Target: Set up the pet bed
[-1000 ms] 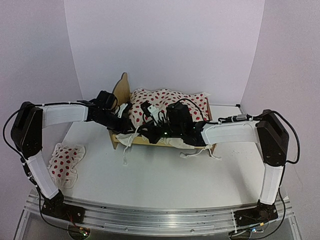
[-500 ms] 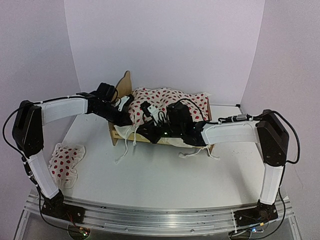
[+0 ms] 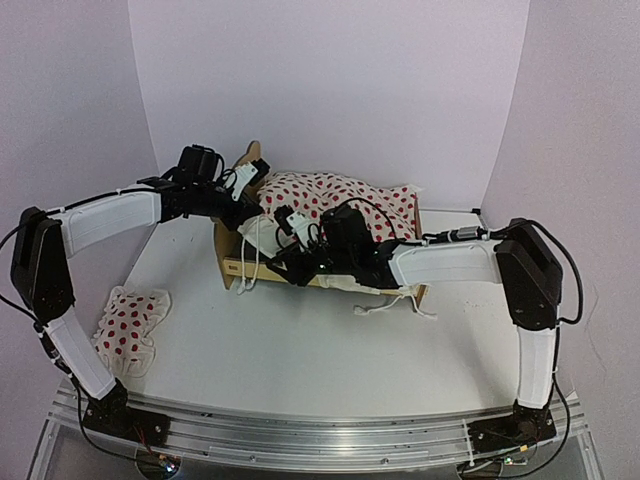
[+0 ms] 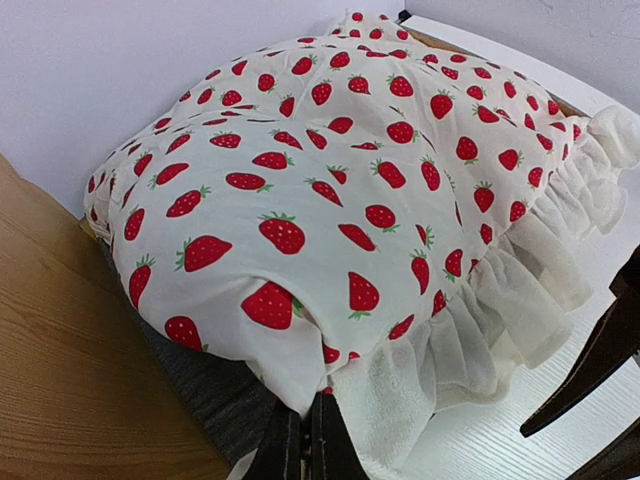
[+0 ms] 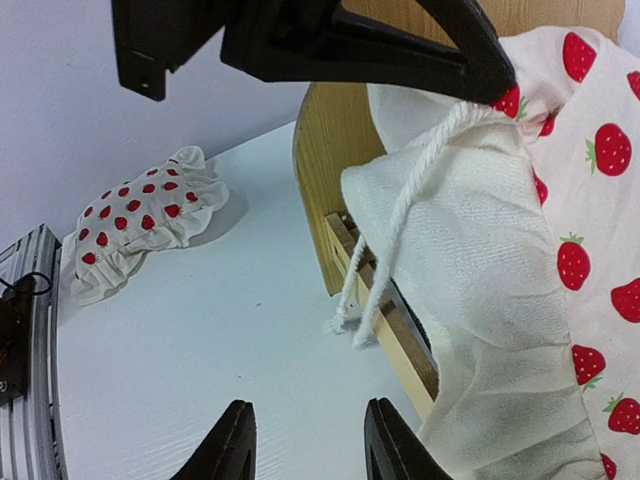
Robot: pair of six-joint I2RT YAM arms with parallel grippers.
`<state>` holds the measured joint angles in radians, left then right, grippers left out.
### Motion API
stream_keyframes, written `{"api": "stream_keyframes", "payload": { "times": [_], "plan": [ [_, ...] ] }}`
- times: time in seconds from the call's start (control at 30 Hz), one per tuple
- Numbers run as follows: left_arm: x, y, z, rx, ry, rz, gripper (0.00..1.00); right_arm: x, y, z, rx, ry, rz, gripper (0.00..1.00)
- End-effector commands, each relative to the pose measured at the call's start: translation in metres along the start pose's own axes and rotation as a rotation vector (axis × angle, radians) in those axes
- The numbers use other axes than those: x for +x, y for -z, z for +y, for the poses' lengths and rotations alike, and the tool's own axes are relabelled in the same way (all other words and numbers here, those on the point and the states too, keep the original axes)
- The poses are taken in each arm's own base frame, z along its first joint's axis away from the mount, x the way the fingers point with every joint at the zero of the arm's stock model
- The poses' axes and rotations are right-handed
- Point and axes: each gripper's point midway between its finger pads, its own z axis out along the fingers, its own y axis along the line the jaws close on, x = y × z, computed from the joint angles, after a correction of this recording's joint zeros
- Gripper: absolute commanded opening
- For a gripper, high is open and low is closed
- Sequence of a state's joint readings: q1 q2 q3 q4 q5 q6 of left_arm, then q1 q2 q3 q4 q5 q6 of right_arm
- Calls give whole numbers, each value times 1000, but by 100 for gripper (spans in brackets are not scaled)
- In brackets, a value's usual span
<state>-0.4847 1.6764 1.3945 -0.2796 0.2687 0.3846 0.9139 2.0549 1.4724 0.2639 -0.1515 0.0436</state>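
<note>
Two arms meet at the pet bed (image 3: 228,258), which stands on the white bench (image 3: 300,350) with its scalloped headboard (image 3: 251,160) at the left-arm end. Over the bed lies a cream ruffled cloth (image 3: 340,195) printed with red strawberries, bunched high and covering most of the frame. At the headboard end a strip of dark grey mattress pad (image 4: 205,385) shows under the cloth's lifted edge. The left arm (image 3: 110,215) reaches to the headboard end of the bed, and the left jaws are together, clamped on the cloth's corner, which is drawn up clear of the pad. A white cord (image 5: 400,210) hangs from that raised corner down beside the bed's side rail. The right arm (image 3: 450,262) lies along the bed's near side, and the right jaws stand apart with nothing between them, hanging over bare bench just beside the bed's headboard corner. A small matching pillow (image 3: 128,325) lies on the bench well apart from the bed, out beyond its headboard end on the near side.
</note>
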Motion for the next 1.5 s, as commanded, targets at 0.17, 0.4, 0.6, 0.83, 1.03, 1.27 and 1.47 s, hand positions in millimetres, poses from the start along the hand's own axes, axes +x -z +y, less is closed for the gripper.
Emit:
{"api": "stream_keyframes", "payload": {
  "times": [0.17,0.4,0.6,0.83,1.03,1.27,1.47],
  "plan": [
    [-37,20,19,-72,-69,-118,0,-7,-37,-9,67,-157,-36,33],
    [-36,22,18,-68,-58,-118,0,-12,-60,-23,124,-212,-79,30],
    [-34,24,17,-60,-46,-118,0,-9,-71,-41,206,-206,-99,23],
    [-28,24,19,-67,-31,-107,0,-11,-77,-48,238,-180,-112,0],
    [-14,23,37,-118,20,-88,0,-66,-69,-38,212,-48,-205,0],
    [-5,17,38,-115,38,-77,0,-90,-68,-38,243,149,-237,0],
    [-3,15,39,-119,39,-76,0,-76,-73,-43,262,225,-199,0]
  ]
}}
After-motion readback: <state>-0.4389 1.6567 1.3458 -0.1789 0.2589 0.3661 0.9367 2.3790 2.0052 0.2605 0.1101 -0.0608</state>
